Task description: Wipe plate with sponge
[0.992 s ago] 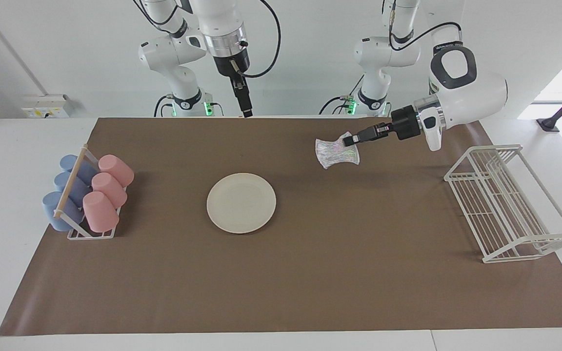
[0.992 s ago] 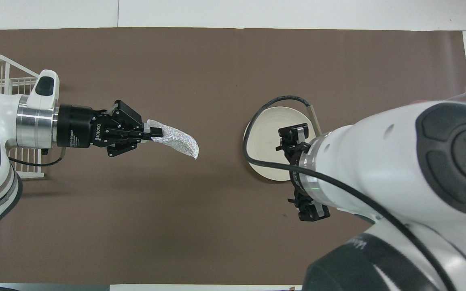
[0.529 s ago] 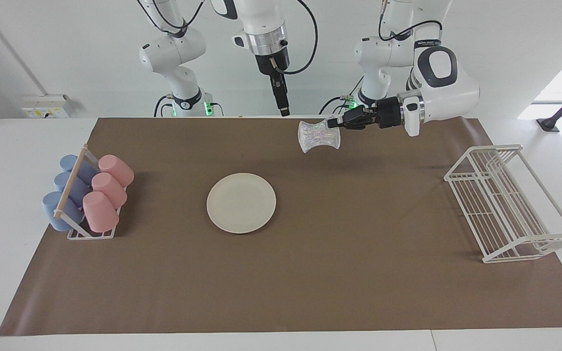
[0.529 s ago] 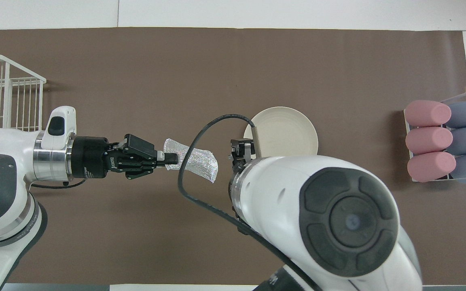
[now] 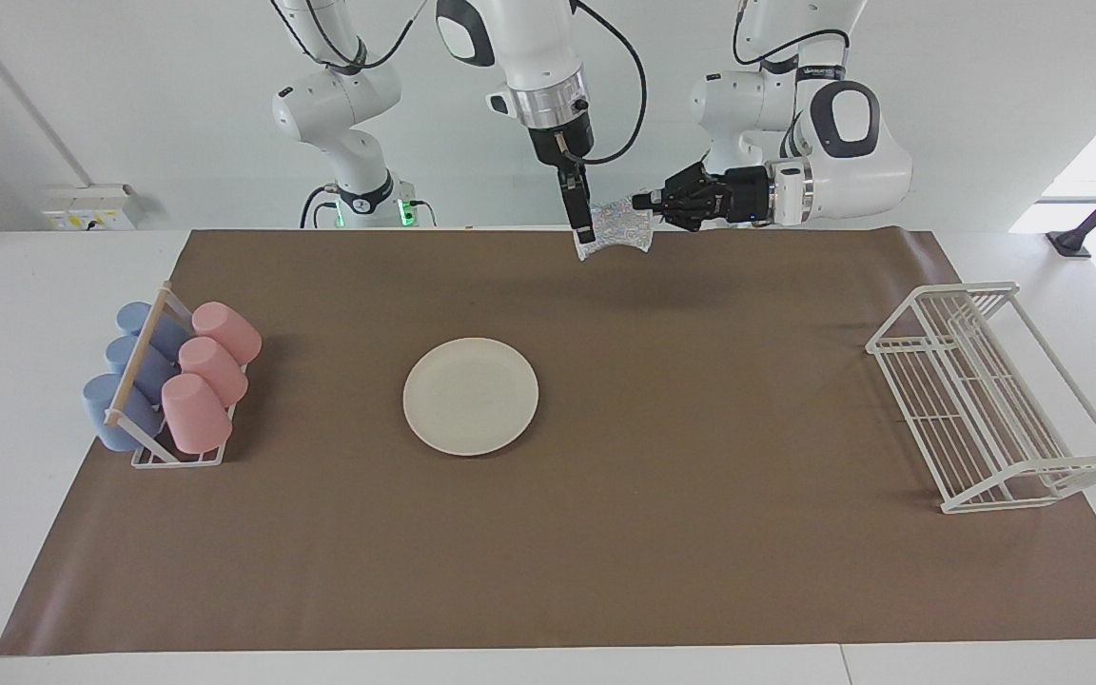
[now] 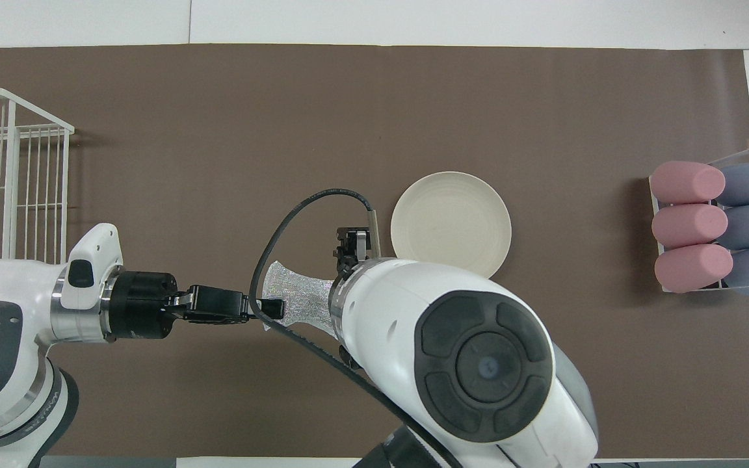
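Observation:
The cream-white plate [image 5: 470, 396] [image 6: 451, 223] lies flat on the brown mat with nothing on it. My left gripper [image 5: 648, 202] [image 6: 274, 309] reaches in level and is shut on one end of the silvery, wrinkly sponge [image 5: 619, 231] [image 6: 303, 300]. It holds the sponge in the air over the mat. My right gripper [image 5: 585, 231] points straight down at the sponge's free end. In the overhead view the right arm's own wrist covers that gripper and part of the sponge.
A wire holder with pink and blue cups [image 5: 167, 385] [image 6: 712, 227] stands toward the right arm's end. A white wire rack [image 5: 986, 400] [image 6: 4, 175] stands toward the left arm's end. The brown mat [image 5: 700, 533] covers most of the table.
My left gripper has carried the sponge toward the middle of the robots' end. My right arm has swung away from over the plate and now meets the sponge's free end.

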`<state>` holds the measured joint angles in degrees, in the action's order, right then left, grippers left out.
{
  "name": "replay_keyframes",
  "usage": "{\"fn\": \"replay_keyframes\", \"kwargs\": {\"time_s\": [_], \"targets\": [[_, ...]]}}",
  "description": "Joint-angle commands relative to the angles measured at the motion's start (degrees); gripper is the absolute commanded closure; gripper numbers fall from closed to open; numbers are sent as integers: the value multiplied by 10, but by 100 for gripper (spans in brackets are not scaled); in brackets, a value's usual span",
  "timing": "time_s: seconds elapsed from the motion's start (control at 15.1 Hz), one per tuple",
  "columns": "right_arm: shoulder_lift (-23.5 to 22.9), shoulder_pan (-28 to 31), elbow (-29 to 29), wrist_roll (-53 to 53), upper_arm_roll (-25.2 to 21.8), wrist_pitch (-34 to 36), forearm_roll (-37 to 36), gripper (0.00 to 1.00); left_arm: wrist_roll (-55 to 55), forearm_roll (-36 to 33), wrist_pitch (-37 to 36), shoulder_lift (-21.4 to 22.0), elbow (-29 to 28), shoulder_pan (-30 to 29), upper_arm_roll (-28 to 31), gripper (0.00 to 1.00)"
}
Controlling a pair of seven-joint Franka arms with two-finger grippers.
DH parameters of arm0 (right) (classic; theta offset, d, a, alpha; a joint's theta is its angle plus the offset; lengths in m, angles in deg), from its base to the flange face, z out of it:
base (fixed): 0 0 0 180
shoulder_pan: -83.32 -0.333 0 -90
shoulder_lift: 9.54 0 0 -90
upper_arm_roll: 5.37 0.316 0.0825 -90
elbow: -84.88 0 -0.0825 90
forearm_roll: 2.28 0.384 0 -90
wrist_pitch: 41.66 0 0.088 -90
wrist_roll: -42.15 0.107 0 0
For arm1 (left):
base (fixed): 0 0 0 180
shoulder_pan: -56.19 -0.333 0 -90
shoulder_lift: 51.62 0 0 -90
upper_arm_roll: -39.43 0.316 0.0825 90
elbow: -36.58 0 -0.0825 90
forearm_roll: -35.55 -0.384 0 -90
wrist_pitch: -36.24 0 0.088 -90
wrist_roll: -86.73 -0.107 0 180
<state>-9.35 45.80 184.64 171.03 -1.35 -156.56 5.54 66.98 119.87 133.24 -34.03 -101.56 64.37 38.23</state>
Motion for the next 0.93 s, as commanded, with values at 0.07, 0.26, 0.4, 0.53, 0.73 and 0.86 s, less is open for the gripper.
{"fn": "replay_keyframes", "kwargs": {"time_s": [0.07,0.26,0.4,0.53,0.73,0.86], "targets": [[15,-5,28,12,1,-18,5,9,-12,28,19,17,-16,-7,1,100],[18,-8,36,16,1,-28,13,0,-10,29,13,18,-15,-18,2,100],[18,-16,46,16,1,-51,14,1,-11,29,7,18,-15,-18,2,100],[17,-16,47,16,1,-66,14,1,-11,29,6,17,-13,-17,2,100],[13,-17,47,16,1,-82,15,1,-12,29,-11,16,-9,-18,2,100],[10,-16,47,16,1,-83,15,7,-12,29,-17,14,-6,-19,3,100]]}}
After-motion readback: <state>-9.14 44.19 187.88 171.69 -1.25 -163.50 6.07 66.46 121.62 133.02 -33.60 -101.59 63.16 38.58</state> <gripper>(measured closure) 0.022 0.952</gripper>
